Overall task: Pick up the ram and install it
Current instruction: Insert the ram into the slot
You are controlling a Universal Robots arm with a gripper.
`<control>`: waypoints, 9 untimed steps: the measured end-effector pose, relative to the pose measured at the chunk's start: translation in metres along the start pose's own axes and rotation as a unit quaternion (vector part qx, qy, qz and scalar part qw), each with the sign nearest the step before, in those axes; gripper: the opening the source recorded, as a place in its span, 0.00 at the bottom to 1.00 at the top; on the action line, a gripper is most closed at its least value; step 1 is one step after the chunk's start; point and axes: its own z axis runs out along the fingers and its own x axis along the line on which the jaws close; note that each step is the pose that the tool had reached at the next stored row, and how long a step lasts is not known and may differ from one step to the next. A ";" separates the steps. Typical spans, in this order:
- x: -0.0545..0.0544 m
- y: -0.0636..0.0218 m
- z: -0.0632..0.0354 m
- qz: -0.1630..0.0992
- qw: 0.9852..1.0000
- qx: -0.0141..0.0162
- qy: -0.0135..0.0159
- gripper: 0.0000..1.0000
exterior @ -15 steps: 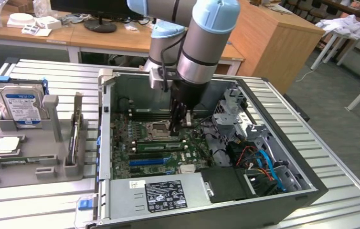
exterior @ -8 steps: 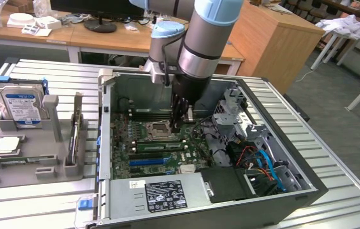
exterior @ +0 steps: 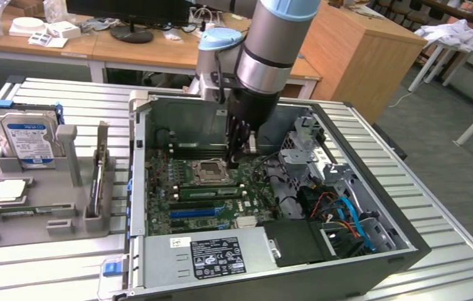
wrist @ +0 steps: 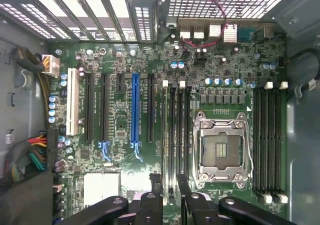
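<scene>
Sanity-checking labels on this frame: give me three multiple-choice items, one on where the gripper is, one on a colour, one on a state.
1. Where is the black gripper?
A) over the grey parts holder
B) inside the open dark-grey computer case, above the green motherboard
C) above the wooden desk

2. What colour is the one long slot that stands out among the black expansion slots?
A) red
B) blue
C) yellow

3. What state is the square metal-framed processor socket in?
A) under a fan cooler
B) taped over
C) uncovered, no cooler on it

Answers: B, it hangs between the case walls; B, it shows bright blue in the wrist view; C, its frame and contact field lie bare.
</scene>
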 end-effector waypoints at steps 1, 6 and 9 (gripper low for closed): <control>0.000 0.0001 -0.0023 0.000 1.000 0.000 0.000 0.25; 0.000 0.0004 -0.0128 0.000 1.000 0.000 0.000 0.25; 0.000 0.0005 -0.0177 0.000 1.000 0.000 0.000 0.25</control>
